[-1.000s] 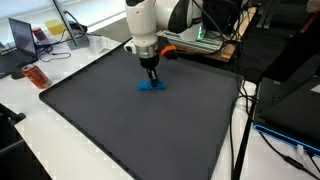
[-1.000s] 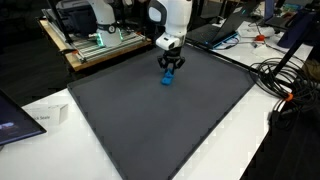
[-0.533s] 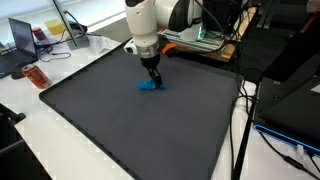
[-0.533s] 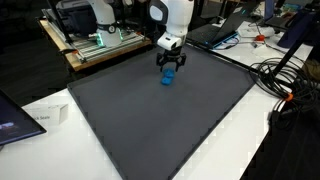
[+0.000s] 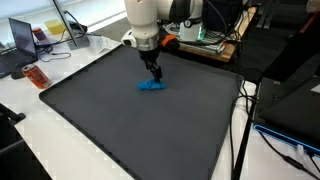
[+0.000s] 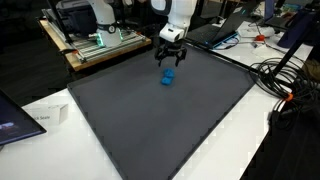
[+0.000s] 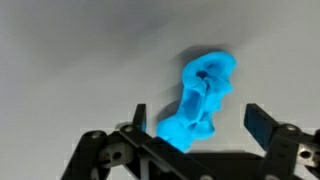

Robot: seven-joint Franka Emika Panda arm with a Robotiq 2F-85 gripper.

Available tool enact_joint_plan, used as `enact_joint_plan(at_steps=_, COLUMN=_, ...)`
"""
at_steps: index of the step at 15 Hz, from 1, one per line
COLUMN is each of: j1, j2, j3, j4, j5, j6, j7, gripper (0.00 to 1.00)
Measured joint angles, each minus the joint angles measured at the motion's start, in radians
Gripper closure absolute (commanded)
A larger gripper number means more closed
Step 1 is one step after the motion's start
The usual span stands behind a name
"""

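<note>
A small crumpled bright-blue object (image 5: 152, 86) (image 6: 168, 77) lies by itself on the dark mat (image 5: 130, 130). My gripper (image 5: 154, 71) (image 6: 170, 60) hangs just above it, jaws spread wide and empty. In the wrist view the blue object (image 7: 197, 100) sits on the grey surface between and a little beyond the two black fingers (image 7: 262, 125), touching neither. The gripper (image 7: 200, 120) is open.
The dark mat (image 6: 160, 120) covers most of a white table. A laptop (image 5: 22, 38) and a red item (image 5: 37, 76) sit at one edge. Cables (image 6: 285, 80) trail off another side. A wooden stand with equipment (image 6: 95, 45) is behind the mat. A white box (image 6: 45, 117) rests near a corner.
The gripper has opened, let go of the blue object, and risen slightly above it. The blue object stays on the mat.
</note>
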Motion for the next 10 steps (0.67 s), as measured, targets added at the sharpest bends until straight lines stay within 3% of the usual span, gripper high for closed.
enact_joint_plan(at_steps=4, j1=-0.002, j2=-0.048, j3=0.000, j4=0.007, j5=-0.050, j6=-0.034, j7=-0.039, gripper=0.00)
enact_joint_plan(at_steps=10, j1=-0.019, j2=-0.057, j3=0.003, j4=0.081, j5=-0.052, j6=-0.117, j7=-0.217, gripper=0.00)
